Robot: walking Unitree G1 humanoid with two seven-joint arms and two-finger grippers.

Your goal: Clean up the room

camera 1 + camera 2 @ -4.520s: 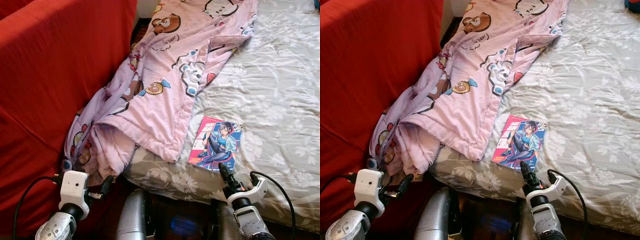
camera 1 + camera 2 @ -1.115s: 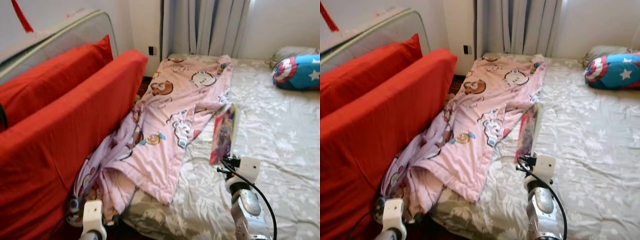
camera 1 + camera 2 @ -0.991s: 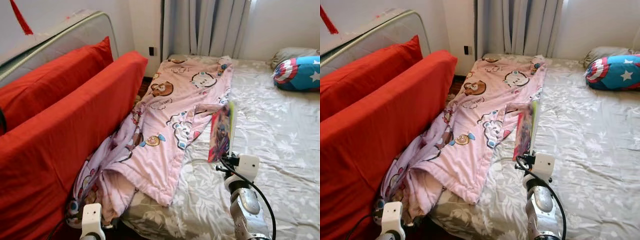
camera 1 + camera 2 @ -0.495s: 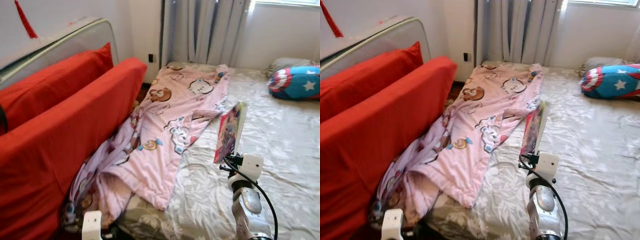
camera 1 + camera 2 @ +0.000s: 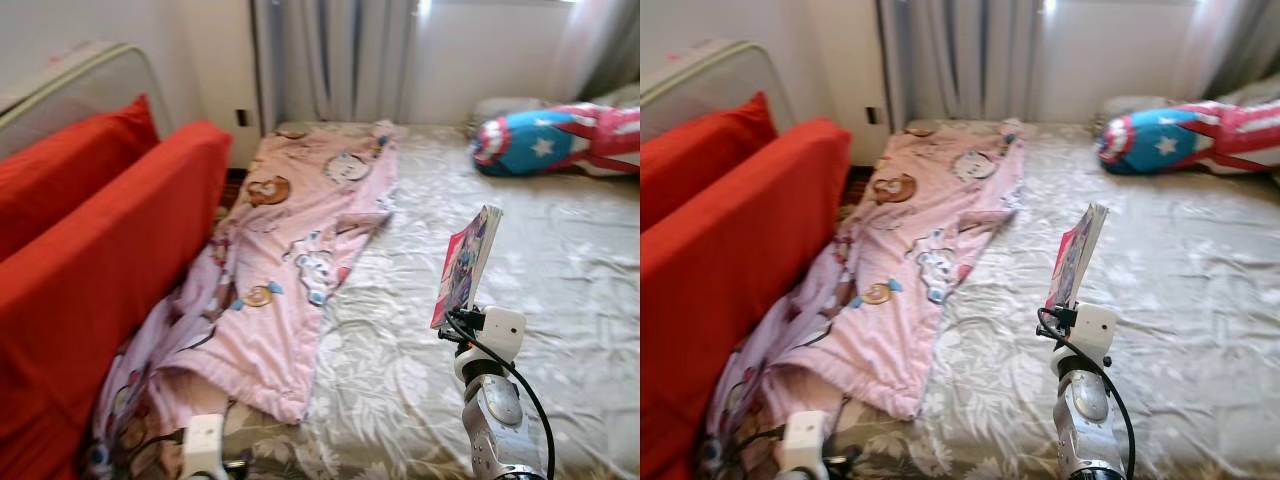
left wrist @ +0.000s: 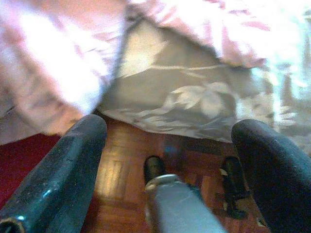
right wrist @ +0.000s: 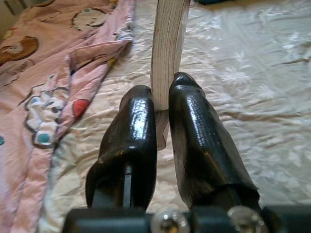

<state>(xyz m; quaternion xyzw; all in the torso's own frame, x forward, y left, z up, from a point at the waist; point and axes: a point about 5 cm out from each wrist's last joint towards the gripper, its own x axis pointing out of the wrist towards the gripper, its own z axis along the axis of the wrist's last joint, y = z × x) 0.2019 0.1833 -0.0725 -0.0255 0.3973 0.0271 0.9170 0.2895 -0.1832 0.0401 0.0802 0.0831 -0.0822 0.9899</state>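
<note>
A comic book (image 5: 465, 265) with a bright cartoon cover stands upright above the bed, and my right gripper (image 5: 456, 324) is shut on its lower edge. In the right wrist view both black fingers (image 7: 138, 121) pinch the book's page edge (image 7: 167, 43). A pink cartoon-print blanket (image 5: 300, 250) lies crumpled along the bed's left side and spills over its near corner. My left gripper (image 6: 170, 128) hangs low by the bed's near edge, open, with nothing between its fingers (image 6: 58, 174).
The bed (image 5: 570, 260) has a grey floral sheet. A red cushioned sofa (image 5: 100, 260) stands tight against its left side. A star-and-stripes pillow (image 5: 560, 140) lies at the bed's head, under grey curtains (image 5: 340, 60). Wooden floor (image 6: 121, 174) shows below the left gripper.
The book lay flat on the bed 4.5 s ago; it is now lifted upright in my right gripper. The view has since risen and swung to the right.
</note>
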